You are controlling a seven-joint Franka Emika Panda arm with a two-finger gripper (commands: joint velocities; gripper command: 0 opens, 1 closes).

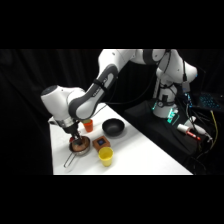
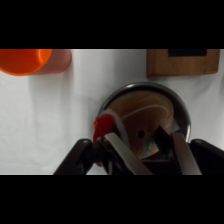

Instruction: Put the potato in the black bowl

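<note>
A white tabletop [image 1: 145, 155] runs from the upper left toward the lower right and is brightly lit, while everything around it is dark. Black curtains [image 1: 30, 85] hang behind it and fill the left side and the back. To the right stands a lower black surface [image 1: 165, 127] with cables [image 1: 212, 125] and small electronic gear showing green and teal lights [image 1: 172, 117]. In the wrist view the tabletop appears plain white.

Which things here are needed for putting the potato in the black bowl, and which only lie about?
Needed:
potato, lying in the silver pan
black bowl

Only lying about:
orange cup
yellow cup
brown block with blue centre
</note>
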